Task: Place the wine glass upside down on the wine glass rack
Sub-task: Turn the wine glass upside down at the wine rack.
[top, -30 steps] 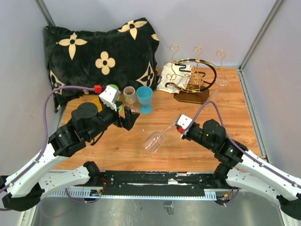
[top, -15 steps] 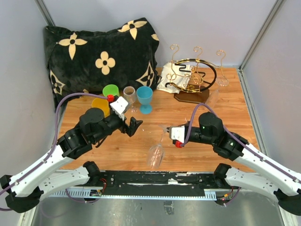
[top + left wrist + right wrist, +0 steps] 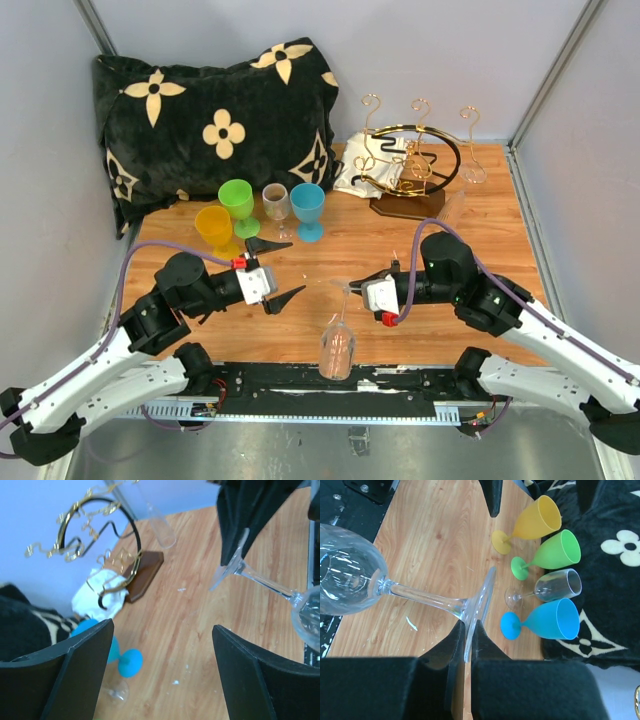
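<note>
Top external view, wine glass (image 3: 337,348) off the counter (image 3: 500,235), bowl toward near edge, right tool (image 3: 350,285) clamped on its foot, left tool (image 3: 283,270) spread apart nearby, holding nothing, rack (image 3: 410,170) upright, well apart at back.

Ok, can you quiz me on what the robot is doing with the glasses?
1. True or false: the left gripper is holding the wine glass.
2. Which part of the wine glass is the right gripper pinching? A) the bowl B) the foot C) the rim
3. Fill the gap: the cup standing nearest the rack is coloured ___.

Key: 1 false, it is open and holds nothing. 2 B. 3 blue.
</note>
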Robot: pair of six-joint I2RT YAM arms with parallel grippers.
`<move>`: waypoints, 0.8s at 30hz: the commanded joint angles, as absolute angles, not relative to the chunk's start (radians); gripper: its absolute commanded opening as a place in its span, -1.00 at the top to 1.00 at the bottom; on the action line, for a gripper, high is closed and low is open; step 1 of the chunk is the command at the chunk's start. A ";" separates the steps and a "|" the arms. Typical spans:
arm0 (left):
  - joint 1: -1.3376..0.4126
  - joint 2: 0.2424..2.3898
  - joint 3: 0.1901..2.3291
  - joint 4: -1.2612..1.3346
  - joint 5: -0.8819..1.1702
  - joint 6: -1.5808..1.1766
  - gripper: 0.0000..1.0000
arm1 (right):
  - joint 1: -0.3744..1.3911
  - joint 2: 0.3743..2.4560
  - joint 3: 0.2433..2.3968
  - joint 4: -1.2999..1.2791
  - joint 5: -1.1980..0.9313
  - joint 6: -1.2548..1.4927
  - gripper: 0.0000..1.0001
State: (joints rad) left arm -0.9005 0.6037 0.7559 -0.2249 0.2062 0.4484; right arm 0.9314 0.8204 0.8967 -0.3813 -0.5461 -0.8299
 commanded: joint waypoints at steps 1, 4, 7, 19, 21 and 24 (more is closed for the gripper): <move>-0.907 0.608 0.764 -0.182 0.390 0.662 -0.65 | 0.930 0.826 0.961 -0.416 -0.636 -0.885 0.99; -0.907 0.651 0.793 -0.221 0.440 0.717 -0.56 | 0.929 0.838 0.980 -0.418 -0.672 -0.887 0.99; -0.907 0.690 0.812 -0.229 0.485 0.751 -0.53 | 0.929 0.851 0.991 -0.408 -0.683 -0.885 0.99; -0.907 0.777 0.830 -0.166 0.508 0.760 -0.40 | 0.930 0.844 0.971 -0.323 -0.664 -0.866 0.99; -0.907 0.782 0.829 -0.166 0.509 0.771 -0.31 | 0.930 0.841 0.964 -0.306 -0.669 -0.859 0.99; -0.906 0.793 0.831 -0.168 0.509 0.784 -0.24 | 0.930 0.841 0.962 -0.288 -0.681 -0.848 0.99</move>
